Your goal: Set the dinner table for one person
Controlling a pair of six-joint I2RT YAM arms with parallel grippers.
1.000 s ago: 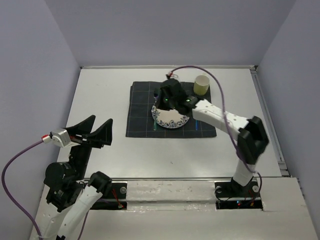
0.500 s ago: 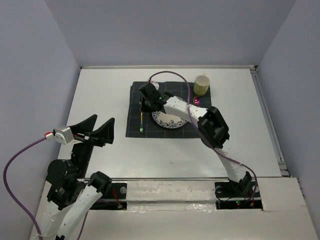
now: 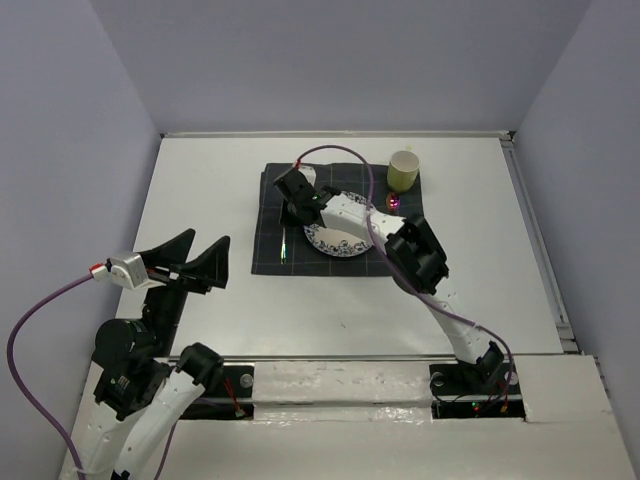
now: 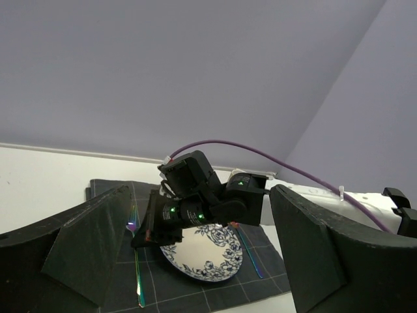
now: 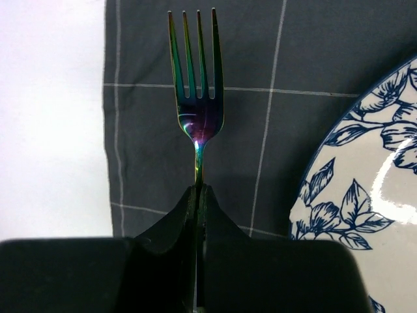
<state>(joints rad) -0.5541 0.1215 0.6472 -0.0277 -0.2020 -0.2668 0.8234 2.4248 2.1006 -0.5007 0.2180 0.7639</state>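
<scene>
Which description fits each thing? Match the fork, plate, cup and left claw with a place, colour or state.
Column one:
1. fork
2. plate
3. cup
4. left claw

Column two:
A. wide open, holding nothing
B. white with blue flowers
C. pinched in the right claw
D. on the far right corner of the dark cloth

Pairs: 1-C, 2-B, 3-D, 4-A

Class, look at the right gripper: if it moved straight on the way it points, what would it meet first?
The right gripper would likely meet the dark cloth beside the plate, with the fork it holds touching first. Their gap is unclear.
</scene>
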